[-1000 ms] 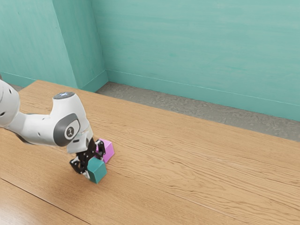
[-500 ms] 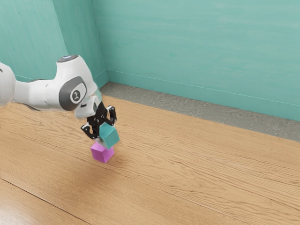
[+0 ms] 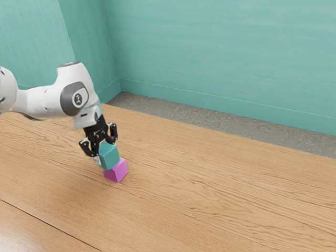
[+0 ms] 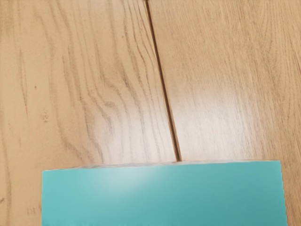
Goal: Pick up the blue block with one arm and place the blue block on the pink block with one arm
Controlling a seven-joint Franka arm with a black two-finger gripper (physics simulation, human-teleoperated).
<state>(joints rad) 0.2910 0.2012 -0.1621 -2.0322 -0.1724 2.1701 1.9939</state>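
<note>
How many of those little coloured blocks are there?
2. The blue block is gripped by the gripper and sits on top of the pink block, which rests on the wooden table. Another could be hidden behind the arm, though it seems unlikely.

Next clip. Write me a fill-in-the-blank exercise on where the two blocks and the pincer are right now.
1. The pincer is ___ on the blue block, one finger on each side of it.
2. The blue block sits on ___ of the pink block.
3. The pink block rests on a table made of ___ planks.

Missing words: shut; top; wooden.
</note>
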